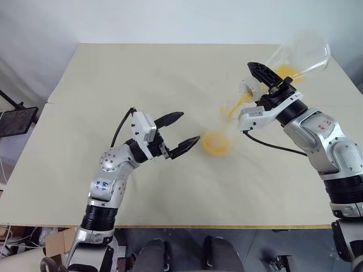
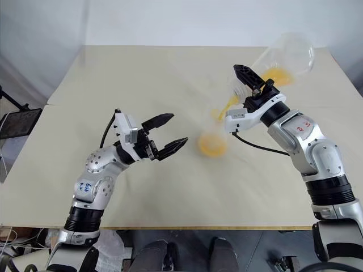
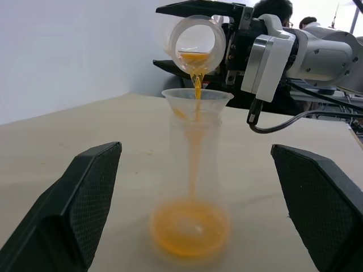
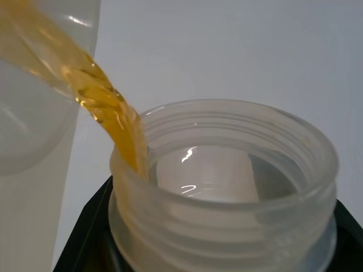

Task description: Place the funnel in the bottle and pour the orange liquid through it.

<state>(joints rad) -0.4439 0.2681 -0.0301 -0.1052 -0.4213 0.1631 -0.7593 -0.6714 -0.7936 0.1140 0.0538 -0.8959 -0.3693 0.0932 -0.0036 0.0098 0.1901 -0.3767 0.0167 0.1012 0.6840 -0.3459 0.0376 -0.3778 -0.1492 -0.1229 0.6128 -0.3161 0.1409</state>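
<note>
Fingers of the right gripper clamp a tilted flask, pouring orange liquid into the funnel atop the bottle below, left gripper wide open and empty beside; steady tilting comes next.

The bottle was mostly a blur from the head views — its neck and the funnel barely read there. Right gripper fingers were half hidden by the flask they clamped, and that flask's body ran off the right wrist view's edge.
</note>
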